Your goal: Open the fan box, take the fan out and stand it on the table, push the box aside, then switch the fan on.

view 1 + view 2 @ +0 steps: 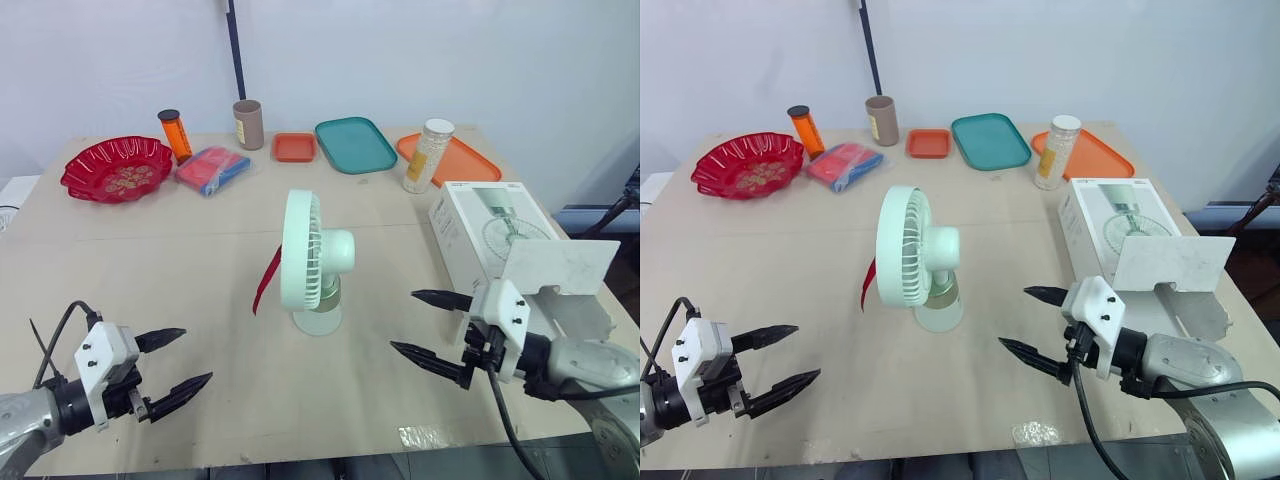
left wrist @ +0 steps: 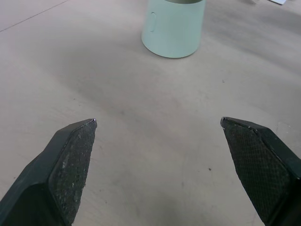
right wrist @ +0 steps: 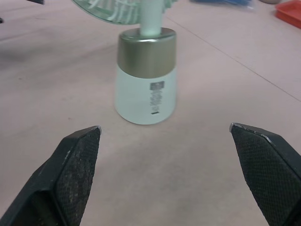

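Observation:
The pale green fan (image 1: 310, 255) stands upright on its round base (image 3: 146, 92) at the middle of the table, a red ribbon hanging from its grille. The white fan box (image 1: 495, 235) lies at the right with its flap open. My right gripper (image 1: 428, 327) is open, low over the table between box and fan, fingers pointing at the fan's base. My left gripper (image 1: 182, 360) is open near the front left of the table, empty; the fan's base (image 2: 173, 27) lies well ahead of it.
Along the back stand a red bowl (image 1: 117, 168), an orange bottle (image 1: 175, 134), a red-blue packet (image 1: 211, 168), a brown cup (image 1: 248, 124), a small orange tray (image 1: 294, 147), a teal tray (image 1: 355, 144), an orange tray (image 1: 465, 160) and a white jar (image 1: 428, 155).

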